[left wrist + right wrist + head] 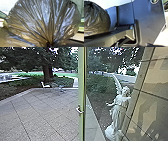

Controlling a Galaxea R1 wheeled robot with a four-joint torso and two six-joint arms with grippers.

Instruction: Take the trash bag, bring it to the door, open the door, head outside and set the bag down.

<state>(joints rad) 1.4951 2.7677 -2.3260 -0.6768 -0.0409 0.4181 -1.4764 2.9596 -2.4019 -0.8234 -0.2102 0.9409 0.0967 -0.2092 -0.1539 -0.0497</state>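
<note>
Bag (37, 22), dark shiny plastic, is pinched by L claw (49, 43) at its gathered neck, w/ folds fanning out from that pt. over a full, rounded body. Highlights run along the pleats, some silvery, some brownish. R wrist view has it too, beside the robot's dark plate (147, 25), neck up, rounded side toward the plate. Jointed bar (106, 37) runs in front of the bag's lower part & up to the plate's cutout; round fitting (154, 1) nr. one corner. R claw: can't tell if spread or pressed together.

Head view: door (81, 89) upright, pale greenish, stands approx. mid-view, w/ a light metal handle (79, 110) on it. To one side, yard (37, 114) w/ lg. pale paving & diagonal dark joints, out to a lighter border. Nr. its far edge, white chair (45, 85) next to a sm. table (59, 88). Behind: tree (47, 70) w/ thick dark trunk, low shrubs (65, 82) & a strip of bright green lawn (61, 74). Other side of the upright, glass (96, 102) w/ a white winged statue (118, 107) showing in it, arm out; can't tell if seen thru it or reflected. Beyond statue, tan panels (158, 74) w/ dark seams.
</note>
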